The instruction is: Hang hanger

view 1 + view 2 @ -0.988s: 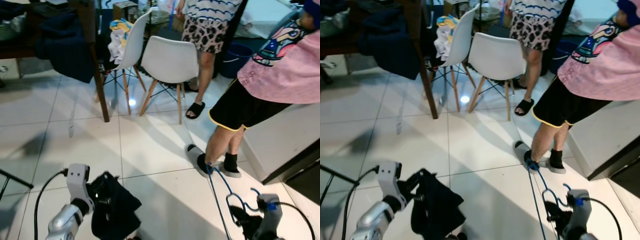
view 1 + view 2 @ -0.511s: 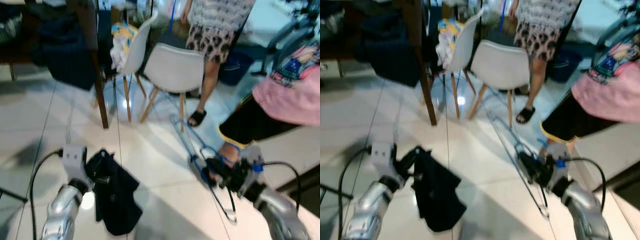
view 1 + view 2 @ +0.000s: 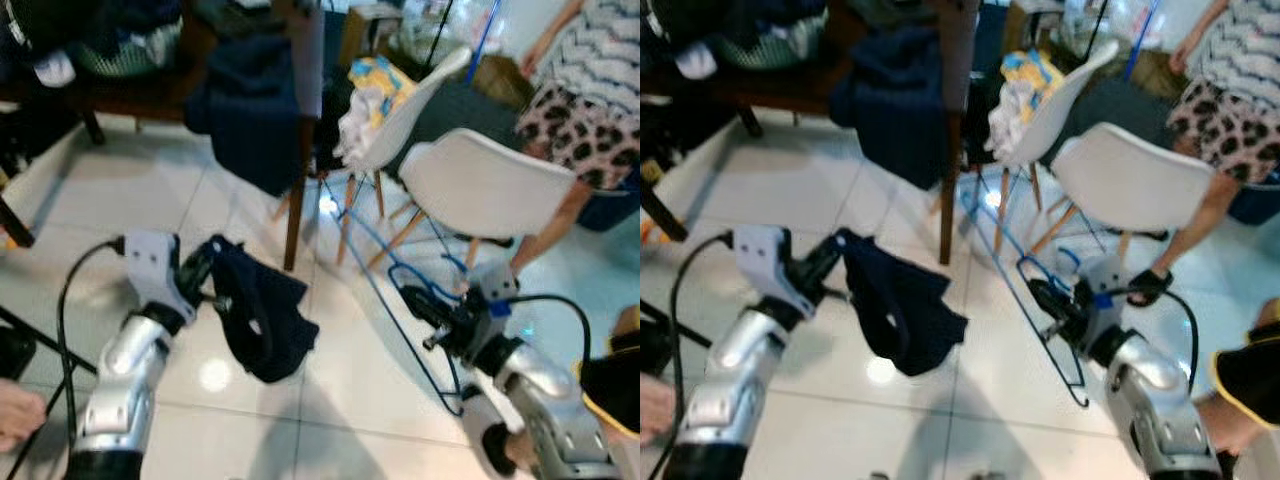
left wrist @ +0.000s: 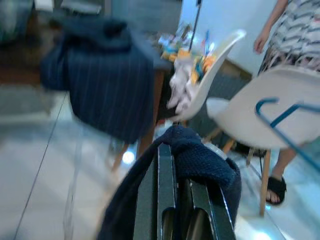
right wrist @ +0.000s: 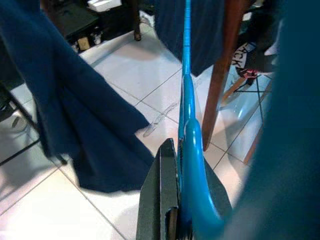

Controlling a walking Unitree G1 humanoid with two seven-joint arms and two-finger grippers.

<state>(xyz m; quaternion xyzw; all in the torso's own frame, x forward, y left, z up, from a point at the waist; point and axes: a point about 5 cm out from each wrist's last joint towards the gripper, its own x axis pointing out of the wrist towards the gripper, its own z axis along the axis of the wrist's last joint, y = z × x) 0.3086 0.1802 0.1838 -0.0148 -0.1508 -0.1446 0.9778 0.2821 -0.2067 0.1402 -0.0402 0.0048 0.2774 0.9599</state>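
Observation:
A dark navy garment point(image 3: 262, 320) hangs limp from my left gripper point(image 3: 205, 285), which is shut on its upper edge, raised over the white floor tiles. In the left wrist view the fingers point(image 4: 165, 200) pinch the cloth point(image 4: 200, 160). My right gripper point(image 3: 430, 315) is shut on a blue wire hanger point(image 3: 375, 270), held at a slant with its long bar pointing up towards the table. The hanger's bar point(image 5: 187, 100) runs straight out between the right fingers, with the garment point(image 5: 75, 110) beside it. About a hand's width separates garment and hanger.
A wooden table leg point(image 3: 300, 150) with dark cloth point(image 3: 250, 110) draped from the table stands just behind. Two white chairs point(image 3: 490, 185) sit at the right, one holding clothes point(image 3: 365, 95). A person in patterned shorts point(image 3: 580, 130) stands far right. A hand point(image 3: 15, 415) shows low left.
The camera has swung left towards the table. Both arms have risen: the right gripper lifted the hanger higher and brought it in towards the garment.

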